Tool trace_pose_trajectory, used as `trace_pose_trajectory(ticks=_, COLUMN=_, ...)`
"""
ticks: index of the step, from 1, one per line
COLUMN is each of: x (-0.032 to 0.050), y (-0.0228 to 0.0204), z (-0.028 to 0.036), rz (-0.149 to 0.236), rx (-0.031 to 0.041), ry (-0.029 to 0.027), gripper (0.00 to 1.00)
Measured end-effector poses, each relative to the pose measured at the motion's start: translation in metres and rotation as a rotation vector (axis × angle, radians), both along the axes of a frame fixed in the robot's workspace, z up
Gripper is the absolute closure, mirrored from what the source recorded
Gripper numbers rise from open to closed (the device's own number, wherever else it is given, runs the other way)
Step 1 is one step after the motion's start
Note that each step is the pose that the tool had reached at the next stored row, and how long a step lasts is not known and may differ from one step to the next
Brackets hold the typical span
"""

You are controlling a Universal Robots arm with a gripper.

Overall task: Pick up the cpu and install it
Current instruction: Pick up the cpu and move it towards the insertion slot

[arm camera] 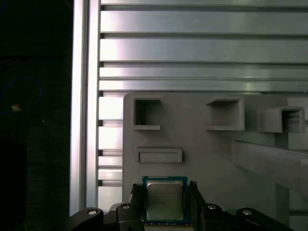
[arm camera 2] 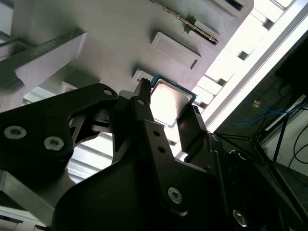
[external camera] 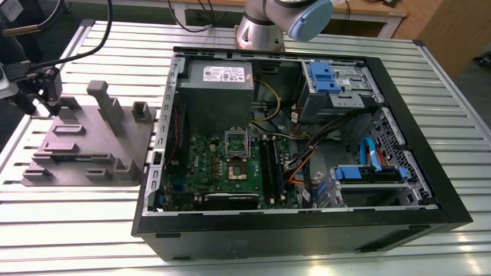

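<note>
Gripper [arm camera: 165, 187] is clamped on the cpu [arm camera: 165, 201]: in both wrist views the two black fingers [arm camera: 136, 195] press against opposite edges of the chip, which lies flat with its silvery lid facing the first wrist camera. In the second wrist view the gripper [arm camera 2: 169, 97] has the cpu [arm camera 2: 168, 102] between its tips in the same way, pale lid with a green-blue rim. The cpu is at the grey fixture plate [arm camera: 192, 154], by the plate edge nearest the tabletop's side rail; can't tell if it rests on the plate or is just clear of it. In the exterior view the gripper [external camera: 34, 108] is at the plate's [external camera: 77, 137] far corner, at the slatted metal tabletop's [external camera: 77, 230] edge on the exterior view's left. The open computer case [external camera: 307, 233] lies mid-tabletop, just beside the plate on the exterior view's right. Inside it are the green motherboard [external camera: 218, 169], with the socket [external camera: 236, 165] framed in metal, and the grey power supply [external camera: 218, 92] toward the far wall. The arm base [external camera: 261, 29] stands behind the case at the tabletop's far edge.
</note>
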State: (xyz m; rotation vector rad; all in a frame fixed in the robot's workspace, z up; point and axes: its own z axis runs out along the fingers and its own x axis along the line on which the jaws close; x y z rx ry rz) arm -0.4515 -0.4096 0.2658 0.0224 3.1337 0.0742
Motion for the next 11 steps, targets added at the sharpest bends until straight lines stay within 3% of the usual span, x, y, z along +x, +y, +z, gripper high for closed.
trace_pose_trajectory(ticks=11, x=0.0000, y=0.0000, z=0.0021, rz=0.000, rx=0.0000, ry=0.0000, gripper=0.53)
